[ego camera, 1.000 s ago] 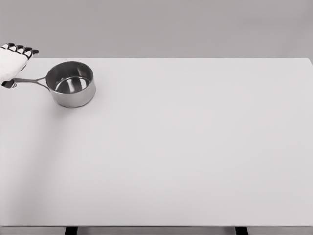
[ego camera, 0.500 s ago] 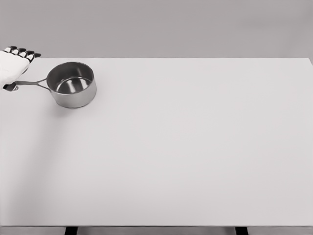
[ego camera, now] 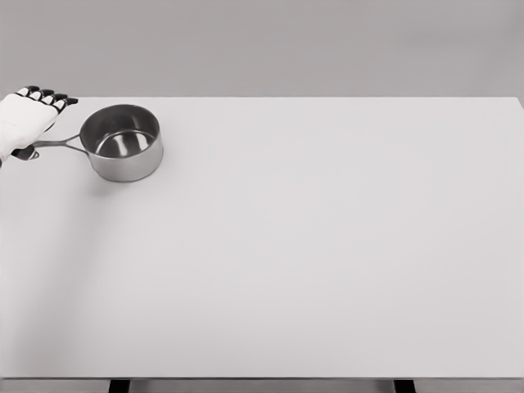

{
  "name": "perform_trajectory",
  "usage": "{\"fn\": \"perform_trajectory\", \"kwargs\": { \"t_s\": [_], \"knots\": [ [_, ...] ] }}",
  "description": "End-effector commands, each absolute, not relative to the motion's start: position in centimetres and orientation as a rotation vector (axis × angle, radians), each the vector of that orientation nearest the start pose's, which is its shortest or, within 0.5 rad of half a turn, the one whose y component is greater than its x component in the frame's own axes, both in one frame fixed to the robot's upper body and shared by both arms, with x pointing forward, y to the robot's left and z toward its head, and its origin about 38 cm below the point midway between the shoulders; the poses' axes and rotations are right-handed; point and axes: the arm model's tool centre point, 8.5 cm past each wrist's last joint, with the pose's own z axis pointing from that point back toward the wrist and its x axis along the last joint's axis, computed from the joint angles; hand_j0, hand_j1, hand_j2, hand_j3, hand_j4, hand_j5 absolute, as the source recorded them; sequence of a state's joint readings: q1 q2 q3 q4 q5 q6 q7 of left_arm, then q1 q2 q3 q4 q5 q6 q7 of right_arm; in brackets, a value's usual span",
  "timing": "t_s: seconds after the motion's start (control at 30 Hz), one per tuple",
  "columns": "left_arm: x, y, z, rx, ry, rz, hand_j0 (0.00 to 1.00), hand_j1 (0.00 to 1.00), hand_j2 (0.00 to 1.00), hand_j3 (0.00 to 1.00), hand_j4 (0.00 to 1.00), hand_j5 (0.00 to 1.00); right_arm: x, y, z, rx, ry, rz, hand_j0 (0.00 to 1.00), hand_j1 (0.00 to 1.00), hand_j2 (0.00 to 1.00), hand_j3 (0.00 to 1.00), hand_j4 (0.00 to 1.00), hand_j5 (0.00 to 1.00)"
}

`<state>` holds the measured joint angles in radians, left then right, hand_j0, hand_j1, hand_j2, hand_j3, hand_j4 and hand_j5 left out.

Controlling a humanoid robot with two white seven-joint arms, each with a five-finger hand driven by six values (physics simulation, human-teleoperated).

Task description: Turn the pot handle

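Steel pot (ego camera: 123, 142) on table (ego camera: 327, 246); left hand (ego camera: 23, 119) at far-left edge, fingers (ego camera: 47, 97) curled over handle (ego camera: 53, 144).

No legible text, label or number anywhere

— What does the left hand (ego camera: 24, 119) by the table's (ego camera: 327, 246) far left corner look like?
— Smooth white shell over the back, black joints and white segments along its fingers (ego camera: 49, 97).
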<state>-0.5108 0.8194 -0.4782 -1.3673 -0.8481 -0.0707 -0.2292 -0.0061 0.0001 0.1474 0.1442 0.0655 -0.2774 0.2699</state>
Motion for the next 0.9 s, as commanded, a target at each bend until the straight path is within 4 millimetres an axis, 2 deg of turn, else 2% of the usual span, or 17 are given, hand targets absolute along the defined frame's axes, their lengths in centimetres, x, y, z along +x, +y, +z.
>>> {"fn": "perform_trajectory", "kwargs": {
  "t_s": [0.0,0.5,0.87],
  "knots": [
    [46.15,39.87,19.97,1.145,-1.050,-1.685,1.00,1.00,1.00,1.00,1.00,1.00,-2.16,-25.00,-25.44,0.205,-0.099,0.233,1.00,1.00,1.00,1.00,1.00,1.00],
    [46.00,39.95,19.61,1.125,-1.054,-1.678,1.00,1.00,1.00,1.00,1.00,1.00,-2.16,-25.00,-25.44,0.205,-0.099,0.233,1.00,1.00,1.00,1.00,1.00,1.00],
    [45.92,39.96,19.30,1.023,-1.108,-1.604,1.00,1.00,1.00,1.00,1.00,1.00,-2.16,-25.00,-25.44,0.205,-0.099,0.233,1.00,1.00,1.00,1.00,1.00,1.00]
  ]
}}
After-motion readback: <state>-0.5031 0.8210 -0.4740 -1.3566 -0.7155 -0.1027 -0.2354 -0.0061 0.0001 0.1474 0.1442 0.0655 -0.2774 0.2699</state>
